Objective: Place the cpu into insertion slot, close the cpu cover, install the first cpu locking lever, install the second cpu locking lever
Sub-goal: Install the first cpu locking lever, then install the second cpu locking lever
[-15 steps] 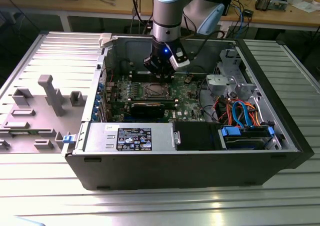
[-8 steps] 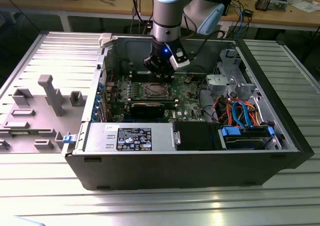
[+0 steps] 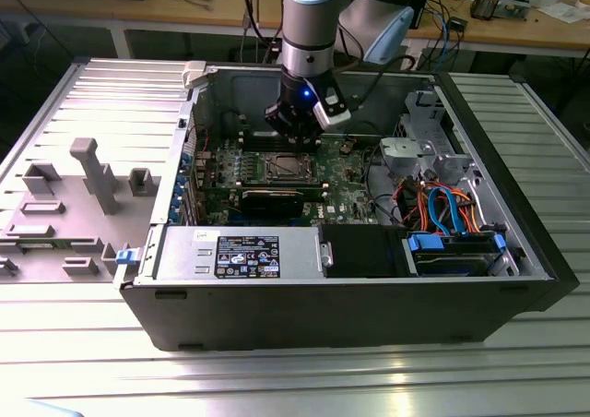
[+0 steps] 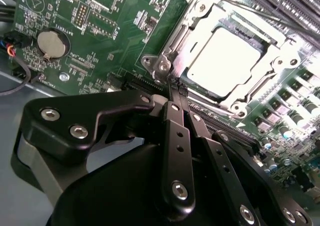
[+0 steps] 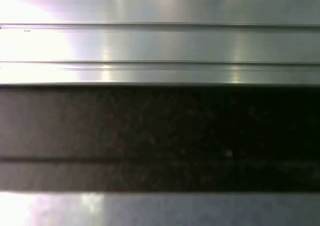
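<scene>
In the second wrist view the black pincer (image 4: 176,88) has its two slim fingers (image 4: 172,136) pressed together, holding nothing, their tips just at the corner of the thin silvery metal cpu cover (image 4: 200,41). That hinged frame lies flat over the square insertion slot (image 4: 272,51), and the silvery-grey square cpu (image 4: 225,56) sits inside it, showing through the window. In the exterior view the pincer (image 3: 300,131) hangs just above the slot (image 3: 288,166) on the green motherboard (image 3: 346,172), inside the open grey computer case (image 3: 323,315) lying on the ribbed metal surface (image 3: 516,371).
</scene>
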Motion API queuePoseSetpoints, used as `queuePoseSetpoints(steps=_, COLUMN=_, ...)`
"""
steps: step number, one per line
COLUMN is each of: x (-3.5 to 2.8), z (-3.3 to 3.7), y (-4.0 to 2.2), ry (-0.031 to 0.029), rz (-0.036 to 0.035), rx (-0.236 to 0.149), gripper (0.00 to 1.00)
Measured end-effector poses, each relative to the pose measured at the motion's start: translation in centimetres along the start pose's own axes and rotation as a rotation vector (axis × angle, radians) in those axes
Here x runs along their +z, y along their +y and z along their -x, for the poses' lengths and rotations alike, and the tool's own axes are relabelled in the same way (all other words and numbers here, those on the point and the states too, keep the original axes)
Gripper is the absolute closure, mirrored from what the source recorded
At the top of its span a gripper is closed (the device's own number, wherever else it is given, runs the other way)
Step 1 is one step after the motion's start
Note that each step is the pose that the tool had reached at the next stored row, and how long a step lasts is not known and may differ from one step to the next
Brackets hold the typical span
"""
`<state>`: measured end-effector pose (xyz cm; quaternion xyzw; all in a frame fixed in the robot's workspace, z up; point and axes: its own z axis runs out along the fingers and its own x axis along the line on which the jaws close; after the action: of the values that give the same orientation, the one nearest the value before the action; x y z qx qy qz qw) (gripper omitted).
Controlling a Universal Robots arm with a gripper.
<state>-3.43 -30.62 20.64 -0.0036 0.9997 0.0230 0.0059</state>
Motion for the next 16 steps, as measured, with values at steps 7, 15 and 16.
queuePoseSetpoints(steps=7, x=0.0, z=0.0, y=-0.1, ry=0.0, rz=-0.0042, rx=0.0, gripper=0.89)
queuePoseSetpoints(steps=15, x=-0.01, z=0.0, y=-0.1, ry=0.0, rz=-0.0043, rx=0.0, gripper=0.89)
queuePoseSetpoints(steps=16, x=0.0, z=0.0, y=-0.1, ry=0.0, rz=-0.0043, rx=0.0, gripper=0.89)
